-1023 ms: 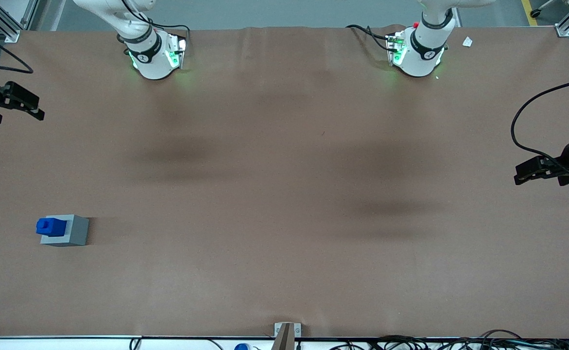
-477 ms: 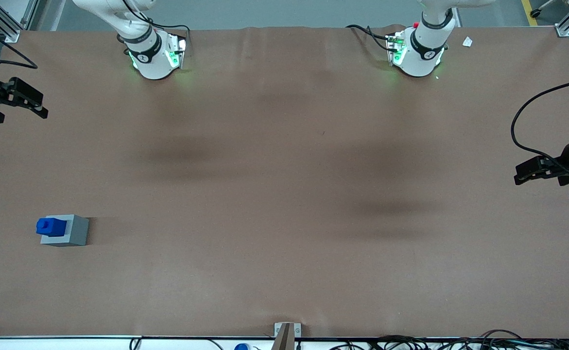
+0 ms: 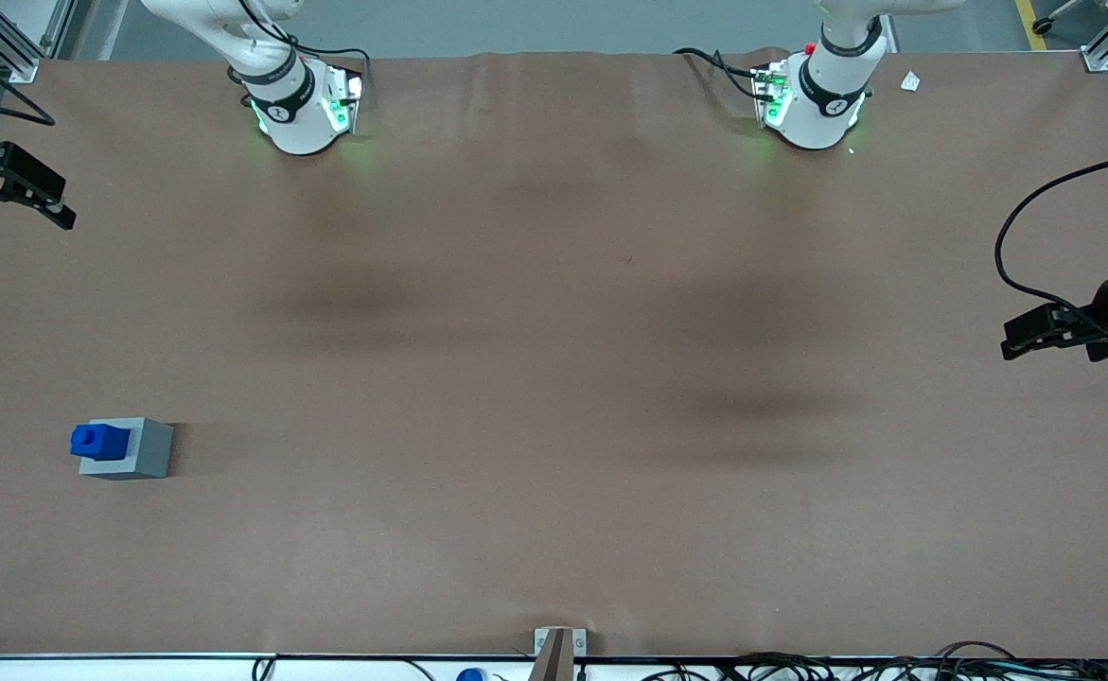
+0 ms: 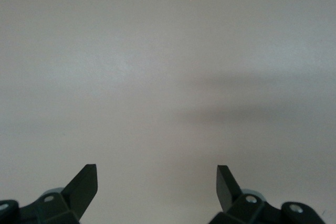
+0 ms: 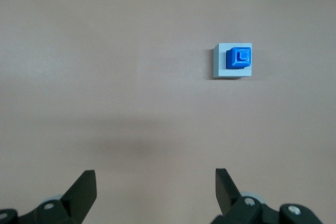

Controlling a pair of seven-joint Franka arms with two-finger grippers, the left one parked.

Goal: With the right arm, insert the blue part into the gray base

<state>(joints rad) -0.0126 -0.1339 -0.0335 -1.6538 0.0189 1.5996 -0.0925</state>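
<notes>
the blue part (image 3: 99, 441) is seen seated in the gray base (image 3: 128, 448), standing proud of its top, toward the working arm's end of the table (image 3: 554, 378) and nearer the front camera than the arm bases. no shift of either block is found against the earlier frames. the gripper (image 3: 14, 189) of the right arm (image 3: 279, 85) is held at the table's edge at that same end, well apart from the blocks and farther from the front camera than they are; since half a second ago it has been drawn a little outward and up. its fingers are spread wide, with nothing between them.

broad bare brown surface is left around the base on every side, with the table's front edge nearest to it.

in the right wrist view the blue part (image 5: 239, 58) is shown from above, set against one side of the gray base (image 5: 220, 62) rather than centred, with a stepped square top. the parted fingertips (image 5: 84, 187) are seen there too.
</notes>
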